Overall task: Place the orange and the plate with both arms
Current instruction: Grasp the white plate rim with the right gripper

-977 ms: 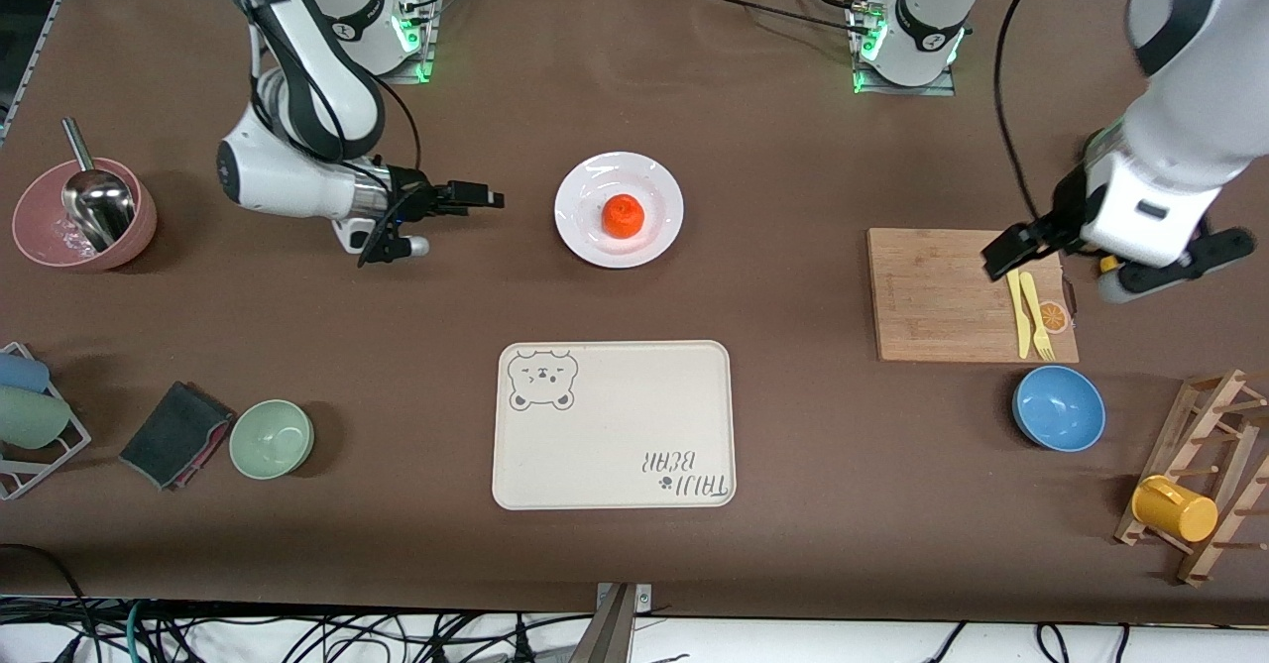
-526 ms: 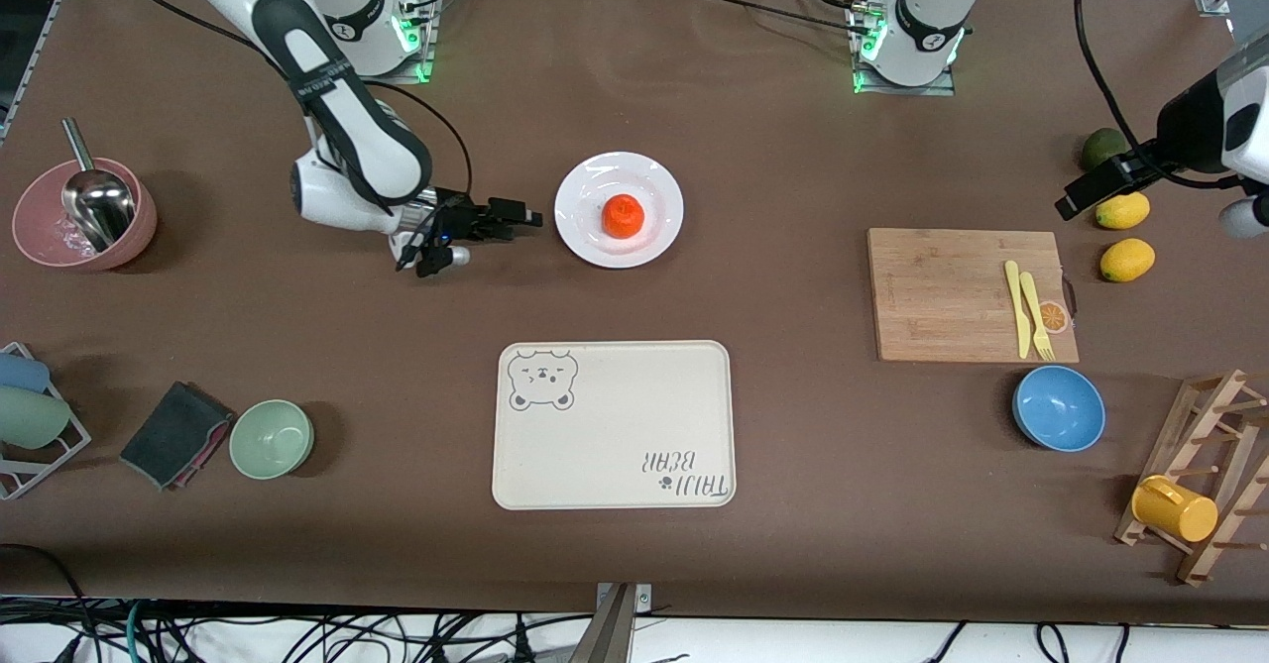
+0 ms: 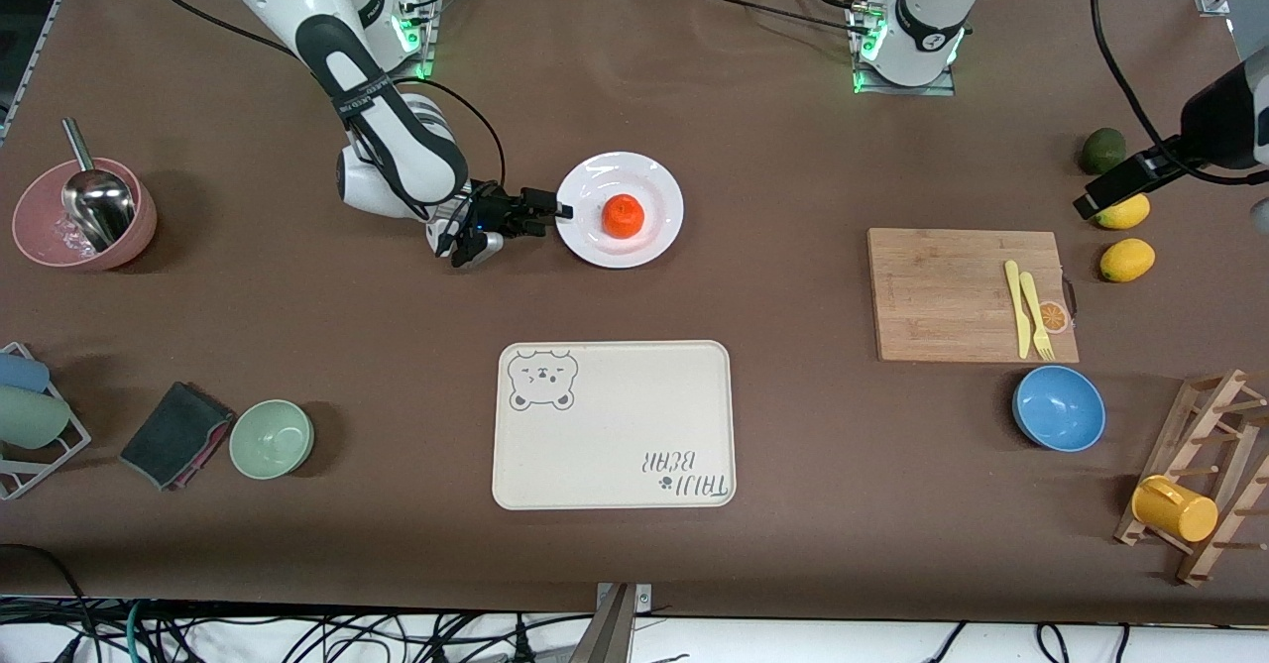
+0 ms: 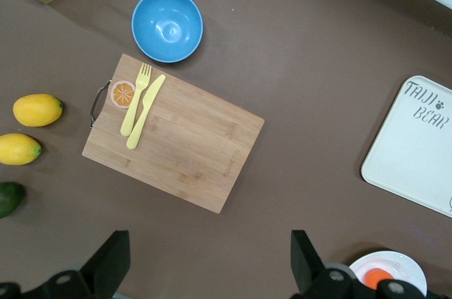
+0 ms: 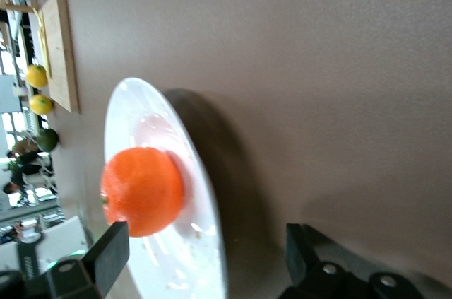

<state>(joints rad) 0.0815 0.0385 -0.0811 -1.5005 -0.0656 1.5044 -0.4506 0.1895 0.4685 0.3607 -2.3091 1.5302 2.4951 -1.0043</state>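
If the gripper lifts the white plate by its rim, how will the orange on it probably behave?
The orange is round and sits loose on the glossy plate, so it may roll if the plate tilts. The shallow rim would likely stop only a slow roll.

high front overview, wrist views looking down, sharing plate (image 3: 619,209)

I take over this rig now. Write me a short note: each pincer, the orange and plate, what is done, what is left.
Right pincer: open, low at the rim of the round white glossy plate, rim between its fingers, not gripped.
Left pincer: open, empty, in the air over the yellow lemons.
Small red-orange orange: lying on the plate.
Done: orange on plate.
Left: close on the rim and place the plate.
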